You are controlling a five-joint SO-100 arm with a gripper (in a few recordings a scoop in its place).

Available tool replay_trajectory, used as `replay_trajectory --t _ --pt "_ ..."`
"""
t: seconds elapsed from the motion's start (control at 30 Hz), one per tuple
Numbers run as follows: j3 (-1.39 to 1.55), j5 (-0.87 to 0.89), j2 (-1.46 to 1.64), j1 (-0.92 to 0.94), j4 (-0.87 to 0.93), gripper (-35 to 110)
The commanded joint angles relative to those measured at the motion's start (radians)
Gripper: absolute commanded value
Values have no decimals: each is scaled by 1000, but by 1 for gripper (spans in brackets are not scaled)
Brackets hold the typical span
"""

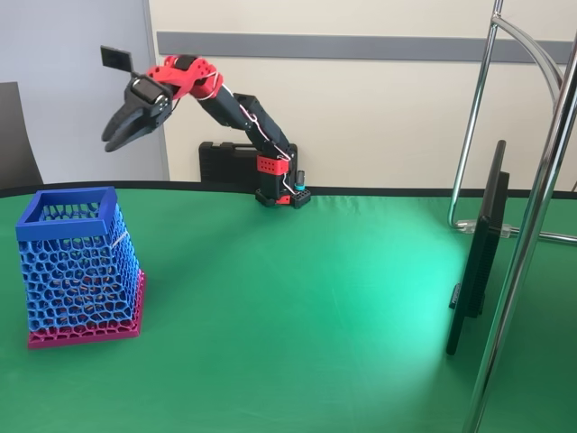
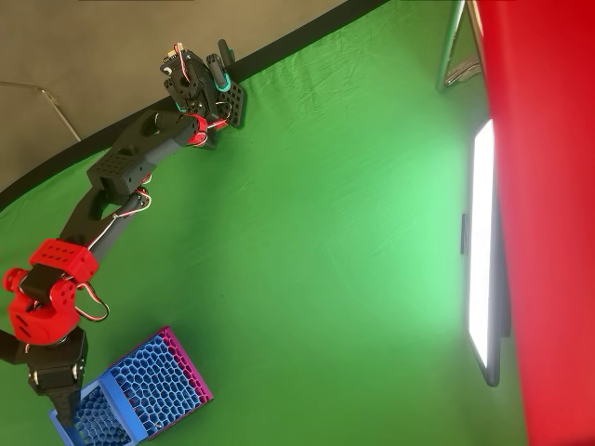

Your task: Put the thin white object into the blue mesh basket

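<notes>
While end effector (image 1: 115, 137) hangs slightly open, empty, above blue mesh basket (image 1: 68, 209), black case (image 1: 230, 162) behind arm base

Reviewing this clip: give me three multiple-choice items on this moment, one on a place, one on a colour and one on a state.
1. In the fixed view, where does the blue mesh basket stand on the green cloth?
A. at the right edge
B. at the left side
C. in the middle

2. What colour is the basket's base?
A. yellow
B. white
C. magenta

3. How is the pincer placed?
A. raised in the air, pointing down
B. lying flat on the cloth
C. pressed against the monitor

Answers:
1. B, the blue mesh basket sits at the left of the green cloth.
2. C, a magenta base shows under the blue lattice.
3. A, the pincer hangs well above the cloth, higher than the basket's rim; the overhead view puts it above the basket's rim.
</notes>
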Motion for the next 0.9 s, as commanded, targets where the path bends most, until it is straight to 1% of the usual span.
replay_trajectory --t 0.0,0.23,0.73,0.87 --pt "48 26 130 -31 40 15" --pt "318 100 357 -89 64 8" --pt "1040 227 836 -290 64 1" --pt "1313 285 997 -359 -21 1"
